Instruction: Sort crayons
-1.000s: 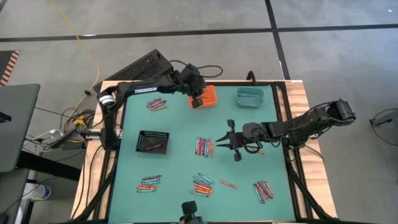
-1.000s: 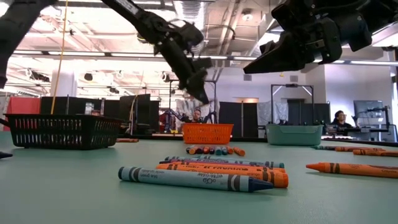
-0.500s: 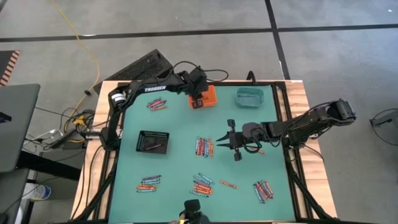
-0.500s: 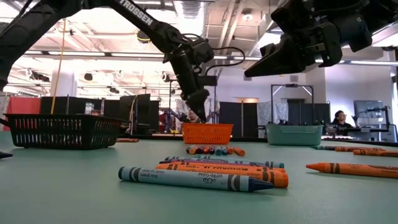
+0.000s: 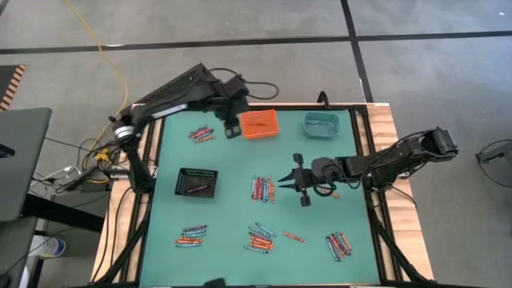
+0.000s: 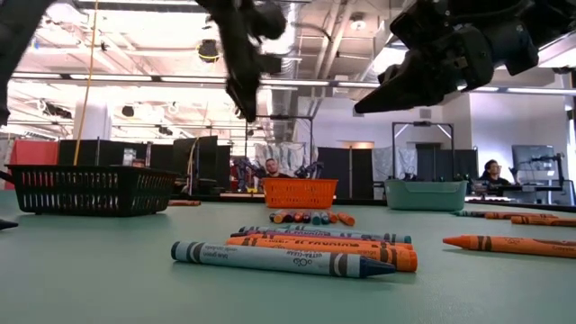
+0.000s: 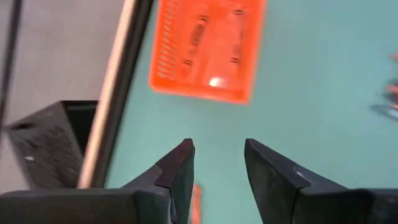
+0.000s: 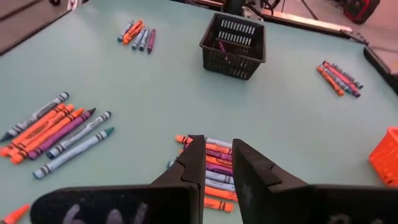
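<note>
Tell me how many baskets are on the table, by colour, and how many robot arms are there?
Orange basket: 1
Teal basket: 1
Black basket: 1
Robot arms, ending in the left gripper and the right gripper: 2
Total: 3 baskets and 2 arms, 5 things

The place is a large robotics lab or workshop hall. In the low view, an open ceiling [image 6: 135,45] with long strip lights and exposed ducts fills the upper frame. Dark cabinets [image 6: 193,162] and metal frames [image 6: 416,144] line the far wall, and a seated person [image 6: 491,173] shows at the right. From above, a bare concrete floor [image 5: 432,72] marked with dark lines surrounds the green table [image 5: 228,212], a yellow cable [image 5: 112,72] trailing at upper left.
</note>
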Available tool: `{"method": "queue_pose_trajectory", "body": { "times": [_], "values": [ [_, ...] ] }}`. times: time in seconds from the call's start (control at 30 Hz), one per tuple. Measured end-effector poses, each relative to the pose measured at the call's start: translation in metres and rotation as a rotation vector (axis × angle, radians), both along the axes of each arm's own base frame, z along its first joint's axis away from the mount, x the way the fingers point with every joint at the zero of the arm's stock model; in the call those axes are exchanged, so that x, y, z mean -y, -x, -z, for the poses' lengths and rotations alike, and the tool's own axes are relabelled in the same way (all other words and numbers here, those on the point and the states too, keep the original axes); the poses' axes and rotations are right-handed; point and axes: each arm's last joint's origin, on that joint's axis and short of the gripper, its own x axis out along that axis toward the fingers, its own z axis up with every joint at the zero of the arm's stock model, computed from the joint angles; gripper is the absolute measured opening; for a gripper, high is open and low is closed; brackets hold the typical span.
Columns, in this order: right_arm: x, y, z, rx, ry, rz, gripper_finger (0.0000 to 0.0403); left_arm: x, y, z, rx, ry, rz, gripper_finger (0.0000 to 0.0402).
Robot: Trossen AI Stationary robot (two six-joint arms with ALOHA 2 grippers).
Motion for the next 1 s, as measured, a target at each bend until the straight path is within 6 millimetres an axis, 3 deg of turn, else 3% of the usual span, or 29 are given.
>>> {"method": "queue_pose_trajectory", "body": {
  "times": [0.17,0.3,0.4,0.63,0.8,1.0],
  "values": [
    [-0.004,-0.001,-0.002,0.023,-0.065,0.011,0.0074,0.043,0.045,-0.03,0.118,-0.031,-0.003,0.0132],
    [-0.016,-0.006,-0.017,0.03,-0.103,-0.021,0.0074,0.082,0.078,-0.032,0.28,-0.057,0.027,0.0133],
    [-0.032,-0.01,-0.031,-0.055,-0.109,-0.063,0.0074,0.113,0.098,-0.016,0.403,-0.054,0.088,0.0133],
    [-0.068,-0.009,-0.072,-0.175,-0.246,-0.007,0.0074,0.174,0.13,0.043,0.682,0.011,0.296,0.0133],
    [-0.089,-0.019,-0.062,-0.233,-0.278,0.05,0.0074,0.2,0.145,0.076,0.849,0.04,0.427,0.0133],
    [-0.106,-0.055,-0.051,-0.392,-0.296,0.049,0.0074,0.208,0.169,0.091,0.981,-0.061,0.371,0.0133]
  ]
}}
